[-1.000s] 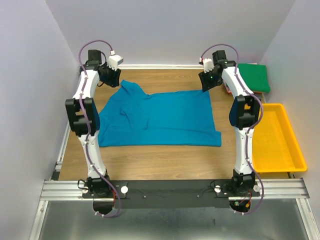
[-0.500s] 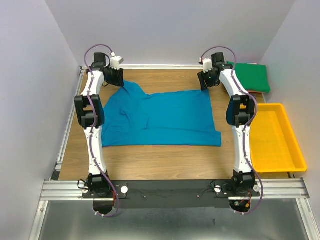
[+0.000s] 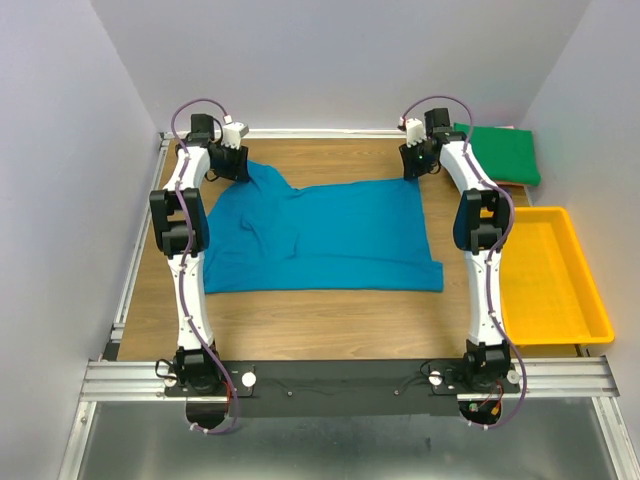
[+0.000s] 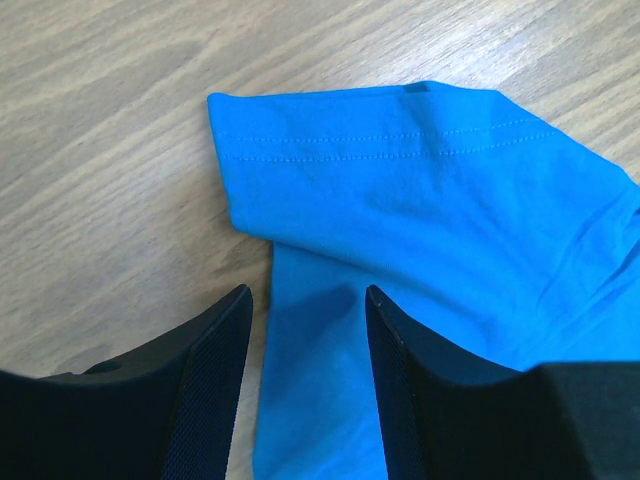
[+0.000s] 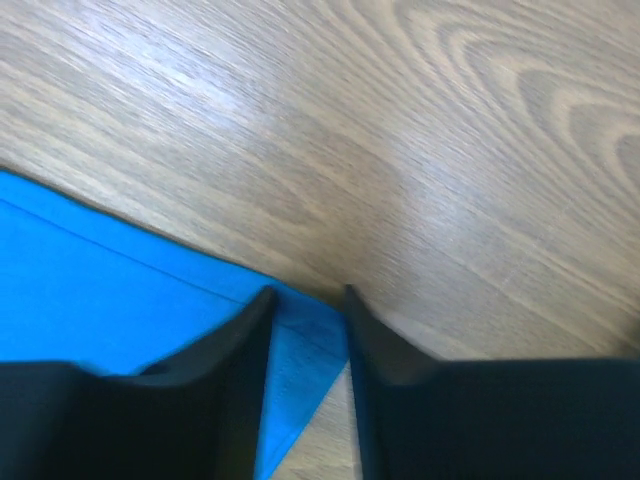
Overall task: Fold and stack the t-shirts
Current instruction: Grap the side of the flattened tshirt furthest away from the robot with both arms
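Note:
A teal-blue t-shirt (image 3: pixel 320 235) lies spread flat on the wooden table, one sleeve (image 4: pixel 400 150) pointing to the far left. My left gripper (image 3: pixel 240 165) is low over that sleeve. It is open (image 4: pixel 308 300), and the shirt's edge below the sleeve lies between its fingers. My right gripper (image 3: pixel 412 168) is at the shirt's far right corner (image 5: pixel 300 350). It is open (image 5: pixel 307 295) with a narrow gap, and the hemmed corner lies between its fingers. A dark green t-shirt (image 3: pixel 505 153) lies folded at the far right.
A yellow plastic tray (image 3: pixel 590 300) stands to the right of the table with nothing in it. Walls close in the table at the back and on both sides. A metal rail (image 3: pixel 340 378) carries both arm bases at the near edge.
Both arms dropped onto the shirt's far edge. The left gripper came over the sleeve. The right gripper's jaws narrowed around the far right corner.

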Available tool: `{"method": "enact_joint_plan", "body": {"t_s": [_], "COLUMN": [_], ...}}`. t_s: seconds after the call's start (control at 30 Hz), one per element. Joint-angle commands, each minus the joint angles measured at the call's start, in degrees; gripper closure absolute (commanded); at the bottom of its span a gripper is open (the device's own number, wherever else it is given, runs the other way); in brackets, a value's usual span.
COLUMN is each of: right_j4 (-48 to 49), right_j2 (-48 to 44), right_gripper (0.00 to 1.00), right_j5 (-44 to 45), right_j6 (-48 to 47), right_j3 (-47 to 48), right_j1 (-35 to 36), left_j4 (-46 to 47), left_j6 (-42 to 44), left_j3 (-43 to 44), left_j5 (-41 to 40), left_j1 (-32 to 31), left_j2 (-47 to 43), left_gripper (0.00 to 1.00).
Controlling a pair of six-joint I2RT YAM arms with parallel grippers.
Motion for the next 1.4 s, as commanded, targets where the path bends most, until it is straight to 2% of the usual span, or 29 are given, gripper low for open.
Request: {"method": "enact_joint_plan", "body": {"t_s": [0.0, 0.03, 0.07, 0.13, 0.3, 0.4, 0.53, 0.67, 0.77, 0.87, 0.9, 1.37], "right_j4": [-0.7, -0.7, -0.7, -0.7, -0.8, -0.8, -0.8, -0.8, -0.8, -0.8, -0.8, -0.8], "right_j2": [1.4, 1.4, 1.4, 1.4, 1.5, 1.1, 0.6, -0.1, -0.9, -2.3, -2.6, -6.5], "right_gripper": [0.72, 0.72, 0.8, 0.87, 0.94, 1.0, 1.0, 0.99, 0.99, 1.0, 0.99, 1.0], "right_j5": [-2.0, -2.2, -2.1, -2.4, -2.6, -2.7, -3.0, -3.3, -3.8, -4.0, -3.9, -3.4], "right_j6": [-0.8, -0.8, -0.9, -1.0, -1.4, -1.6, -1.6, -1.6, -1.3, -1.3, -1.4, -2.1], "right_j3": [-2.8, -2.9, -2.9, -3.0, -3.2, -3.8, -4.1, -4.2, -4.5, -4.9, -5.1, -5.4], "right_j1": [-0.1, -0.2, -0.2, -0.2, -0.2, -0.2, -0.2, -0.2, -0.2, -0.2, -0.2, -0.6], "left_j4": [-0.5, -0.7, -1.0, -1.2, -1.1, -1.2, -1.1, -1.8, -2.5, -2.3, -2.2, 2.2], "left_j6": [0.0, 0.1, 0.1, 0.1, -0.1, -0.2, -0.3, -0.4, -0.3, 0.1, 0.8, 2.9], "left_j3": [0.1, 0.4, 0.6, 0.8, 2.2, 3.4, 4.2, 6.1, 7.4, 7.4, 7.3, 1.6], "left_j5": [-0.6, -0.8, -1.0, -1.5, -3.0, -3.4, -3.8, -3.3, -3.0, -1.7, -1.0, 3.9], "left_j1": [0.3, 0.4, 0.3, 0.3, 0.1, 0.1, -0.3, -0.6, -0.6, -0.6, -0.5, -0.6], "left_j2": [-1.7, -1.4, -0.8, -0.3, 1.6, 2.7, 3.6, 5.4, 5.9, 5.1, 4.5, -5.9], "left_gripper": [0.44, 0.45, 0.45, 0.47, 0.49, 0.56, 0.65, 0.69, 0.77, 0.91, 0.99, 1.0]}}
